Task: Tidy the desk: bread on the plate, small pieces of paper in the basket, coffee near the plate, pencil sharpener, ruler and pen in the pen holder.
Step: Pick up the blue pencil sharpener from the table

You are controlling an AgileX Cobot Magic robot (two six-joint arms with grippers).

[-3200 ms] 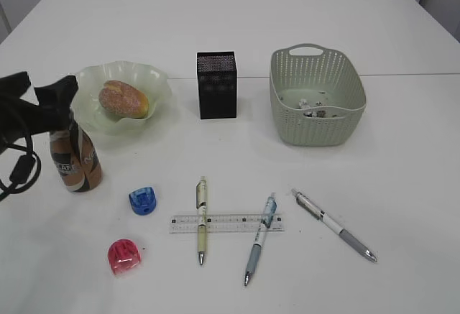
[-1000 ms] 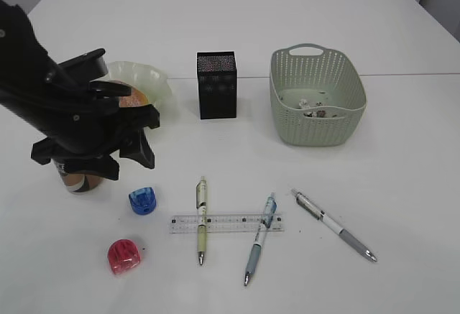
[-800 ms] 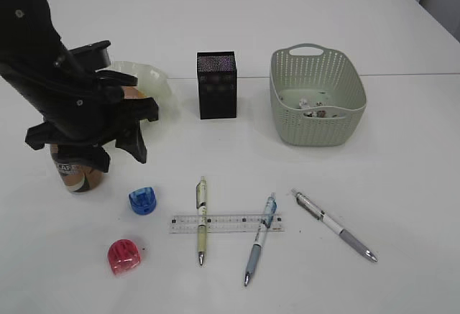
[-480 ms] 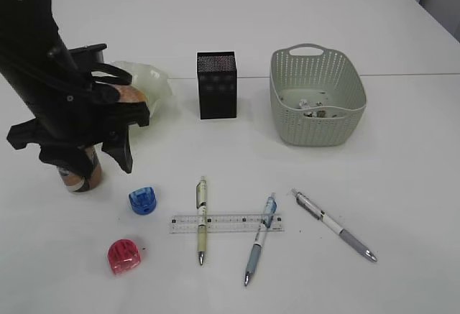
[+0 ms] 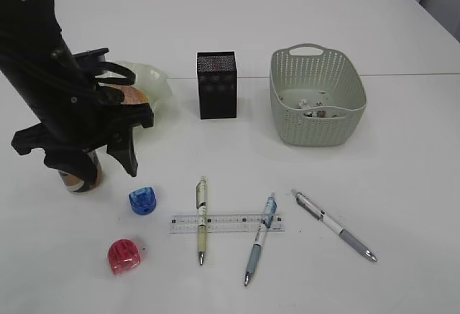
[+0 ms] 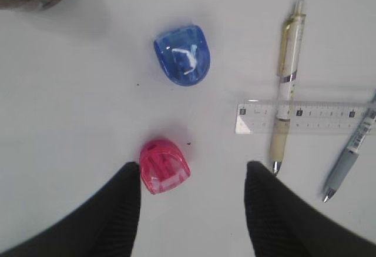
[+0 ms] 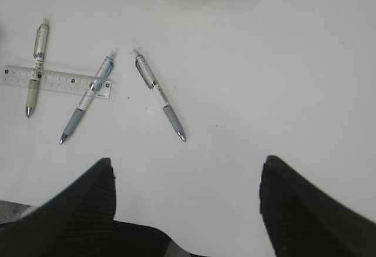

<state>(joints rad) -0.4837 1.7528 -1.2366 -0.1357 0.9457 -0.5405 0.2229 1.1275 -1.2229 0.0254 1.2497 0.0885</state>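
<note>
My left gripper (image 5: 97,162) (image 6: 192,169) is open and empty, held above the table's left side. The red pencil sharpener (image 5: 123,256) (image 6: 164,166) lies just by its left finger in the left wrist view. The blue sharpener (image 5: 142,200) (image 6: 183,54) lies beyond it. The clear ruler (image 5: 226,223) (image 6: 305,117) lies under a cream pen (image 5: 202,219) (image 6: 285,80) and a blue-grey pen (image 5: 259,238) (image 7: 87,98). A white-grey pen (image 5: 333,225) (image 7: 159,94) lies to their right. My right gripper (image 7: 185,169) is open and empty, out of the exterior view.
The black pen holder (image 5: 216,85) stands at the centre back. The green basket (image 5: 316,97) holds paper bits (image 5: 313,109). The arm partly hides the plate (image 5: 157,84), the bread (image 5: 134,97) and the coffee bottle (image 5: 77,179).
The left arm has swung in from the left edge, over the coffee bottle and plate, and has come down towards the sharpeners. Nothing on the table has moved.
</note>
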